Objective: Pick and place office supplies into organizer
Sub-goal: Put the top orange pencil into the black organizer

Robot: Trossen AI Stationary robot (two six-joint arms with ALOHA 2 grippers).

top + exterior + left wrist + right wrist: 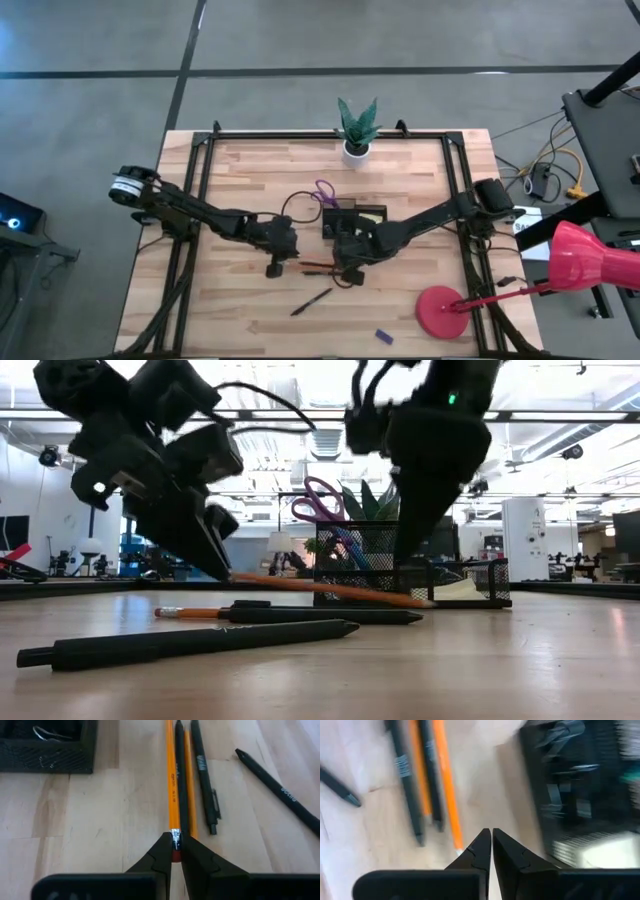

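Across the middle of the table [250,170], a pale butcher-block top framed by dark rails, both arms reach inward toward the organizer [352,219], which sits slightly toward the far edge from the table's centre. That black mesh box already carries the purple-handled scissors [322,500] standing upright in its taller compartment, handles up, probably because that is the only way they fit the narrow cup.

Just on the near side of the organizer lie the loose writing tools. The left end effector [175,851] has its fingers pinched tight on the eraser end of an orange pencil [172,780]; in the low view that end is raised while the tip rests low beside the organizer, a sensible hold for tipping it into the cup point-first. A second orange pencil [190,613] and two black pens [330,617] lie flat beside it, and another black pen [311,301] lies apart, toward the near edge.

The right end effector [491,851] moves closed and empty between the pencils and the organizer.

A small blue block [382,337] rests near the near right corner, close to the round base of a red lamp [447,311]. A potted plant [357,128] stands at the middle of the far edge.

Beyond the table the low view shows a bright open workshop with ceiling rails, and grey concrete floor surrounds the table.
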